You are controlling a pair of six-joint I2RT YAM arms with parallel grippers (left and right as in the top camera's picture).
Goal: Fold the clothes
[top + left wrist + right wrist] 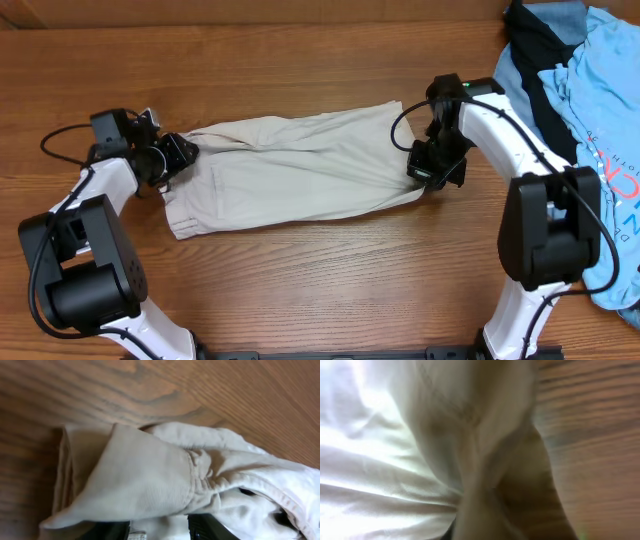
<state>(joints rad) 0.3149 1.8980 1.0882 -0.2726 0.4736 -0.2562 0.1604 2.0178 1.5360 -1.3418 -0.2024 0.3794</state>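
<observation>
The khaki shorts [300, 165] lay stretched flat across the middle of the wooden tabletop [300, 290], running from nine o'clock to three o'clock. And there was the left tool [172, 158], right at the nine o'clock end, its dark fingers [210, 529] parted at a bunched fold of the cloth, seams and gathers crowding its wrist view. Over at three o'clock the right tool [430, 172] sat on the other edge of the shorts. Its own camera was filled with blurred pale fabric drawn into a ridge, and its fingers were pressed together. Up at two o'clock, well apart from the shorts, a blue shirt [600, 120] and a dark garment [540, 40] were heaped together.
</observation>
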